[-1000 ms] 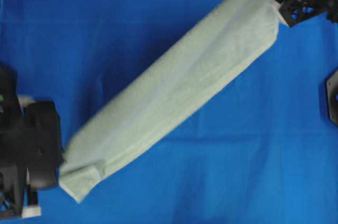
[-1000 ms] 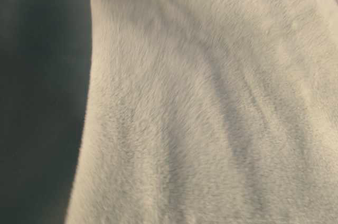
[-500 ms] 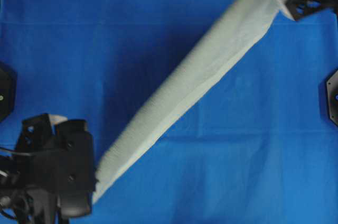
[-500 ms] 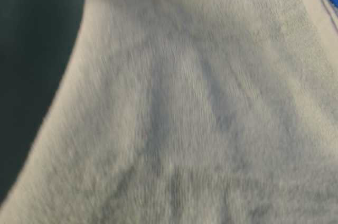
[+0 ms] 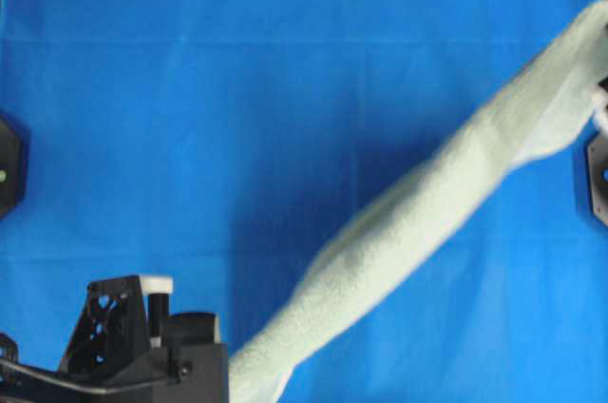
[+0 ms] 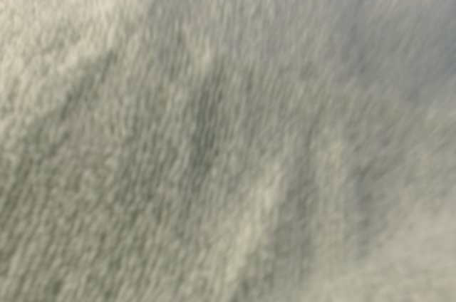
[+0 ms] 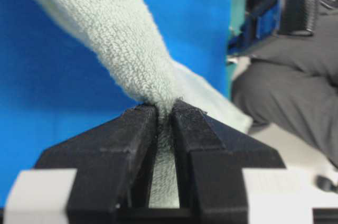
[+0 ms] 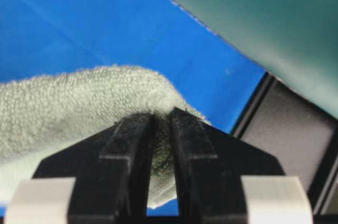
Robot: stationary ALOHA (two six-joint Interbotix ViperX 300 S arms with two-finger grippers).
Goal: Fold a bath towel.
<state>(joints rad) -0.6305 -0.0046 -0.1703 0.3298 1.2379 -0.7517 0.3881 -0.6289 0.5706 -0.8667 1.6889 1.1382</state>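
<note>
Stretching the bath towel (image 5: 418, 222) off the blue cloth (image 5: 190, 137), bottom edge to right edge. Left gripper (image 7: 165, 115) and right gripper (image 8: 162, 118) are each clamping 1 bunched end w/ jaws nearly closed. Risk: too much tension is pulling terry out, so 1 end drops.

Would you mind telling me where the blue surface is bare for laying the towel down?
The blue surface is bare above and left of the towel, and in the lower right corner below it. It is crowded bottom left, by the left gripper.
</note>
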